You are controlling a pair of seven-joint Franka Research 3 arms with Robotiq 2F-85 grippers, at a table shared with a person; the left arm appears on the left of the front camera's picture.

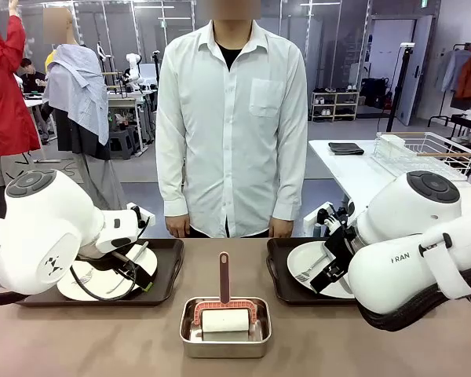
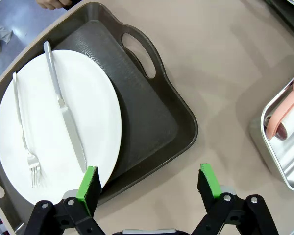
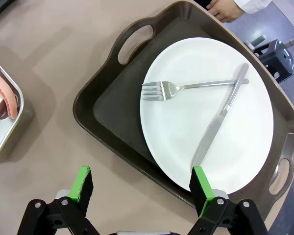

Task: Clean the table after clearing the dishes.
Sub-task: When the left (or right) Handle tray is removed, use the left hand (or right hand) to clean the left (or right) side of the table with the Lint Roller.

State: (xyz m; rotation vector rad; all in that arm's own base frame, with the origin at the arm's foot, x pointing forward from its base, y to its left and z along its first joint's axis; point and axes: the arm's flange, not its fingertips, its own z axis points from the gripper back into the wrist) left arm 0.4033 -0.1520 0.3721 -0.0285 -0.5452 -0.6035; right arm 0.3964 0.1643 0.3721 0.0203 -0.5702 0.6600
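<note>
On the taupe table (image 1: 102, 338) stand two dark brown trays, one at the left (image 1: 169, 271) and one at the right (image 1: 279, 275). Each carries a white plate with a fork and a knife. In the left wrist view my left gripper (image 2: 149, 178) hangs open above the tray's (image 2: 152, 117) rim, beside the plate (image 2: 59, 122), fork (image 2: 24, 132) and knife (image 2: 63, 112). My right gripper (image 3: 142, 181) is open too, above the other tray's (image 3: 108, 107) edge, with its plate (image 3: 210, 112), fork (image 3: 176, 88) and knife (image 3: 215, 127). Neither holds anything.
A small steel pan (image 1: 224, 351) with a pink-framed roller (image 1: 224, 320) sits at the front middle, between the trays. A person stands at the far side, hands (image 1: 177, 226) at the table's edge. A white table with a wire basket (image 1: 424, 153) stands behind at the right.
</note>
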